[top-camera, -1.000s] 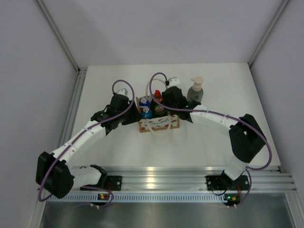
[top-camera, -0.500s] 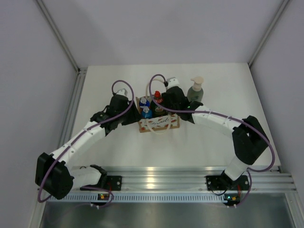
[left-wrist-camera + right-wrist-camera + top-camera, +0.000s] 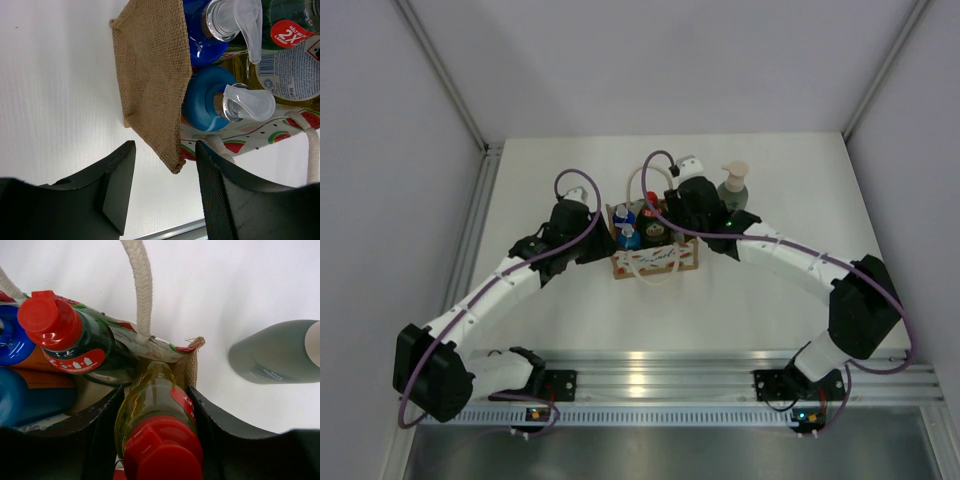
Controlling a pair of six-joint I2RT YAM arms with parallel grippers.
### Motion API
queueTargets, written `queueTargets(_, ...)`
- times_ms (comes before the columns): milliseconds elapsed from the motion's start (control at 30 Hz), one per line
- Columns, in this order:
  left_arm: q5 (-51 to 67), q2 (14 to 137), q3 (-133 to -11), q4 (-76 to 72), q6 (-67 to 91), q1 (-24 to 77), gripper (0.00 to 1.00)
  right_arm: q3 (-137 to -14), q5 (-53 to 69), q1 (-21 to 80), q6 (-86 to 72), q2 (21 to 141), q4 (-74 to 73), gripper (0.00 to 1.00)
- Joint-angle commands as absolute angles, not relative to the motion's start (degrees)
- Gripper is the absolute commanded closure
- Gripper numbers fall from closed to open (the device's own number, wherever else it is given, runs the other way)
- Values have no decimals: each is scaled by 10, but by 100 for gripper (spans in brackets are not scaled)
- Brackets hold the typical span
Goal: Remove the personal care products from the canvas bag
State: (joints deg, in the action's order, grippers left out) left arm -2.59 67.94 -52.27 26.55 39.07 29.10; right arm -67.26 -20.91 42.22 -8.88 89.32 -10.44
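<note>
Right gripper (image 3: 155,440) around yellow bottle (image 3: 150,405)

Both arms are reaching forward and inward from their bases, elbows bowing outward, wrists converging mid-desk. Left claw (image 3: 162,187) is sitting low with its two dark fingers (image 3: 117,182) straddling the canvas bag (image 3: 152,75) side wall edge, jaws about half open around the fabric. Right claw (image 3: 155,432) is pointing down from above with its fingers (image 3: 102,440) pressing either side of the slim yellow bottle (image 3: 155,425), gripping it just below its red cap.
</note>
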Motion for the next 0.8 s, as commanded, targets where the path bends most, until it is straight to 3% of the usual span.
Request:
queueTargets(0, -26, 661, -515, 247, 390, 294, 44, -747, -217, 414, -75, 836, -88, 100)
queueTargets(767, -34, 641, -504, 246, 399, 294, 44, -968, -224, 402, -52, 824, -294, 100)
